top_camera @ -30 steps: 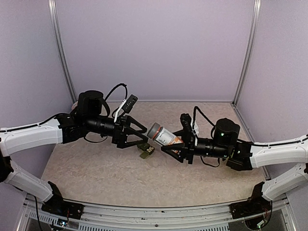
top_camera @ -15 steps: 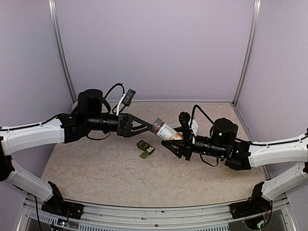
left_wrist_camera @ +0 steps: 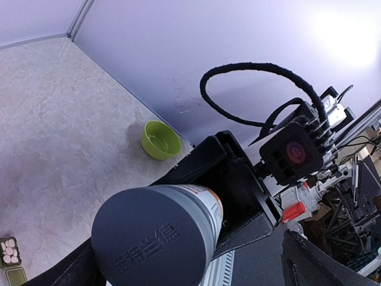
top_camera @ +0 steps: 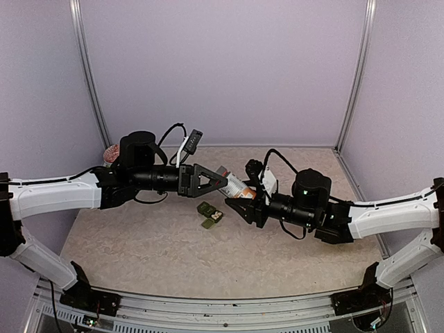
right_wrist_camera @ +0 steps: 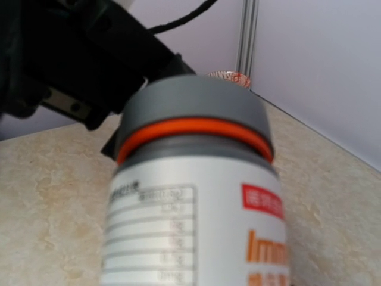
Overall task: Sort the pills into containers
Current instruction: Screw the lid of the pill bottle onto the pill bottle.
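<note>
Step in hand: you're getting the pill bottle [top_camera: 234, 185] open, by the look of it, with pouring yet to come.
Right gripper [top_camera: 244, 201]: clenched round the bottle's body, holding it up off the table [top_camera: 139, 243], tilted, grey cap [left_wrist_camera: 156, 236] aimed at your left arm.
Left gripper [top_camera: 219, 182]: jaws spread wide and empty, the tips right at the cap; whether they touch it, I can't tell.
Next move: you'd want those left jaws centred over the cap, squeezed on, then twisted while the right hand keeps the bottle from turning. The orange ring [right_wrist_camera: 193, 132] under the cap sits whole, so I judge the lid unopened.
Containers [top_camera: 210, 214]: the dark green strip lies flat on the table, below and a touch left of the bottle, well clear of both grippers. One compartment seems open with pale pills [left_wrist_camera: 9, 251] inside.
Around: the lime-green bowl [left_wrist_camera: 160, 140] sits by the right-hand wall, and a red-patterned dish [top_camera: 109, 152] hides behind your left arm.
In the way: nothing between jaws and cap; mind the bottle hanging near above the strip.
</note>
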You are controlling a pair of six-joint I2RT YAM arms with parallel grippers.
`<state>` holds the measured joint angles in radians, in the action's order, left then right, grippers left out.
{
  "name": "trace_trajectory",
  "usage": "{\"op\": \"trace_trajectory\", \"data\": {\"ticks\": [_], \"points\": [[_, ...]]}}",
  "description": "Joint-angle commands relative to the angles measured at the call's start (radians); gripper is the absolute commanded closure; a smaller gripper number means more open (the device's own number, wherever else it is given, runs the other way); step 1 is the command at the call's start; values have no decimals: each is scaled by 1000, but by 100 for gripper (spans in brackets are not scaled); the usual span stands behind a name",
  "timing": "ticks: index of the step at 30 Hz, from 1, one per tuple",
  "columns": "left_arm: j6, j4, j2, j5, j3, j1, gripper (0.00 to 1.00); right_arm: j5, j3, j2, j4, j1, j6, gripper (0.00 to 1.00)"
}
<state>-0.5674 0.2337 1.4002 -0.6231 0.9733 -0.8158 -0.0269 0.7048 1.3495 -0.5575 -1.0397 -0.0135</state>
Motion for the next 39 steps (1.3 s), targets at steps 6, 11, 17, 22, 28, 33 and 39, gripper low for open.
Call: {"op": "trace_trajectory", "data": {"ticks": [6, 11, 17, 22, 28, 33, 39], "points": [[-19, 109, -4, -14, -16, -22, 1, 20, 58, 80, -2, -32, 16, 84], [-27, 137, -1, -20, -19, -26, 1, 12, 75, 135, -10, -59, 14, 85], [-17, 139, -10, -6, -21, -29, 1, 0, 95, 180, -4, -78, 14, 85], [-8, 130, -18, 5, -23, -31, 1, -12, 100, 194, -6, -85, 10, 86], [11, 66, -40, 82, -25, -24, 1, 41, 69, 126, -15, -85, 20, 86], [-27, 11, -48, 140, -33, -7, 1, 168, 36, 42, -7, -85, 81, 87], [-61, 35, -47, 144, -52, -3, 1, 266, 39, 32, 1, -85, 110, 88]]}}
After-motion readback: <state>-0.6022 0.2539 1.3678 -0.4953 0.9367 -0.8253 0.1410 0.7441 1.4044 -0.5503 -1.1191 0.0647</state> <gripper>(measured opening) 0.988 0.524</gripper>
